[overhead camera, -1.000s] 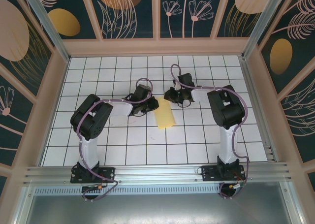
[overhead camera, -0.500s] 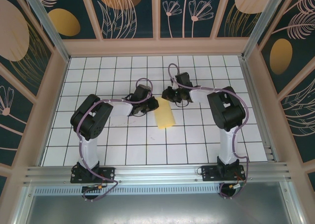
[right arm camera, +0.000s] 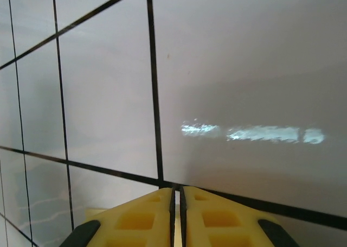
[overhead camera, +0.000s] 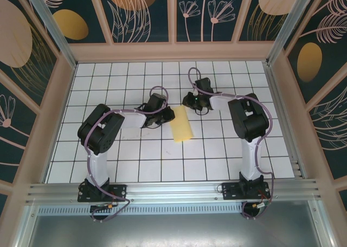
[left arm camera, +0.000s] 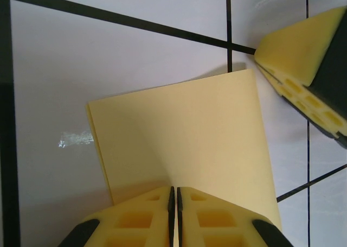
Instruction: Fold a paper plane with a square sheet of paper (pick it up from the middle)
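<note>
The square sheet of paper (overhead camera: 182, 125) lies flat on the white grid table, folded into a pale yellow rectangle about one tile wide and two long. In the left wrist view the paper (left arm camera: 184, 133) has a doubled edge on its left side. My left gripper (overhead camera: 167, 117) rests shut at the paper's left edge, its yellow fingertips (left arm camera: 174, 189) down on the sheet with nothing between them. My right gripper (overhead camera: 188, 106) is shut just past the paper's far right corner, and one of its fingers (left arm camera: 301, 57) reaches into the left wrist view. Under its tips (right arm camera: 177, 190) a sliver of paper (right arm camera: 93, 211) shows.
Peach-coloured frame walls (overhead camera: 173, 51) enclose the tiled table (overhead camera: 135, 160) at the back and both sides. An aluminium rail (overhead camera: 173, 191) with the arm bases runs along the near edge. Bare tiles lie all round the paper.
The right gripper has shifted slightly at the paper's far end, drawing back a little to the right. The left arm and the paper have stayed put.
</note>
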You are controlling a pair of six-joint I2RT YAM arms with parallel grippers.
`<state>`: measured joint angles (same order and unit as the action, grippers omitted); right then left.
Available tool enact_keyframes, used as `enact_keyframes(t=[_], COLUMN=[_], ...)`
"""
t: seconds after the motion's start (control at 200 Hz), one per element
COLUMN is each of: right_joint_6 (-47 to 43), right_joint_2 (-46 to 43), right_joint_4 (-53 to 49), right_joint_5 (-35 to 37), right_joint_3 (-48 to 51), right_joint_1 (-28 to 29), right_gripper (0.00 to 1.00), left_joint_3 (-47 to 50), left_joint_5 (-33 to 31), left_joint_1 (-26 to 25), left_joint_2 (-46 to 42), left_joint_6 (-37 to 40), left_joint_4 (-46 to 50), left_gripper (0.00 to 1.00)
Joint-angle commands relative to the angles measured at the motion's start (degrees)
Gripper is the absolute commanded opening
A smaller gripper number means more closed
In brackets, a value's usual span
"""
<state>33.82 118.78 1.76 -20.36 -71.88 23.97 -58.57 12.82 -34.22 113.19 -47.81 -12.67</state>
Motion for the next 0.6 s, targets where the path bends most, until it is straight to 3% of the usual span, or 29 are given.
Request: enact_keyframes(t=[0.0,0.245,0.595], right_joint_6=[0.2,-1.0,-1.7], right_joint_2=[-4.2,-15.2,-15.0], right_joint_4=[-2.0,-1.6,-6.0], right_joint_5=[1.3,-8.4,-9.1], right_joint_3=[0.5,12.6,17.9], right_joint_1=[-0.4,1.6,4.7], right_gripper=[0.16,0.17,0.16], left_joint_3=[1.9,1.5,1.4], left_joint_5=[-2.5,-2.3,-2.4], left_joint_1=[-0.3,-0.4,-0.4], left_joint_2=[2.6,2.4,2.0], left_joint_6=[1.0,1.1,0.9], left_joint_4=[5.5,5.4,5.3], left_gripper=[0.15,0.15,0.15])
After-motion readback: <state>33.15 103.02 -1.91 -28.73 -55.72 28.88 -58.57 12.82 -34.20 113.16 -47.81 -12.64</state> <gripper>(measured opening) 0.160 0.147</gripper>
